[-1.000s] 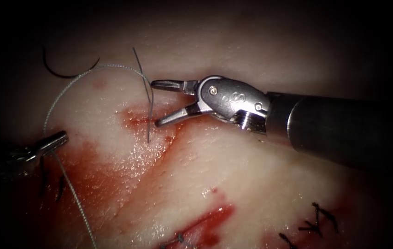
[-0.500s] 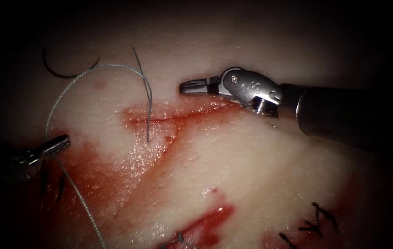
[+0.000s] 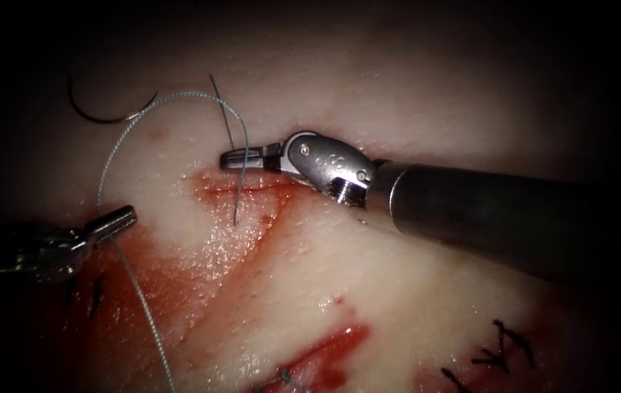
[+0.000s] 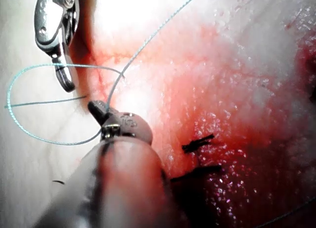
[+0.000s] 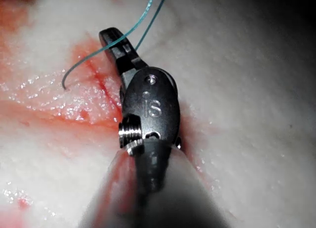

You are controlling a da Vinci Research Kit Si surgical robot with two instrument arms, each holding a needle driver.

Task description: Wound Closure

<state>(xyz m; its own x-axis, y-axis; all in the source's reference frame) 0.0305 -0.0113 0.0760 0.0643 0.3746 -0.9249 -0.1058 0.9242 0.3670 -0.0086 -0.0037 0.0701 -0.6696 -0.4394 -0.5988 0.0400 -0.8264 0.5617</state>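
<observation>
Curved dark steel needle lies free on the pale pork-belly tissue, at ten o'clock of the red cut. Endoscope view: right needle driver, jaws spread a second ago, has advanced, shut and empty, under the grey-blue thread; left needle driver grips the same strand. Left wrist view: the thread's loop. Right wrist view: the free tail.

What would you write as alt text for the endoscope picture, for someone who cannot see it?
The right tool, coming from the right, has its jaws shut and empty under the thread just above the cut in the tissue. The left tool grips the long thread, which arches between them; the curved needle lies loose on the tissue, upper left.
</observation>
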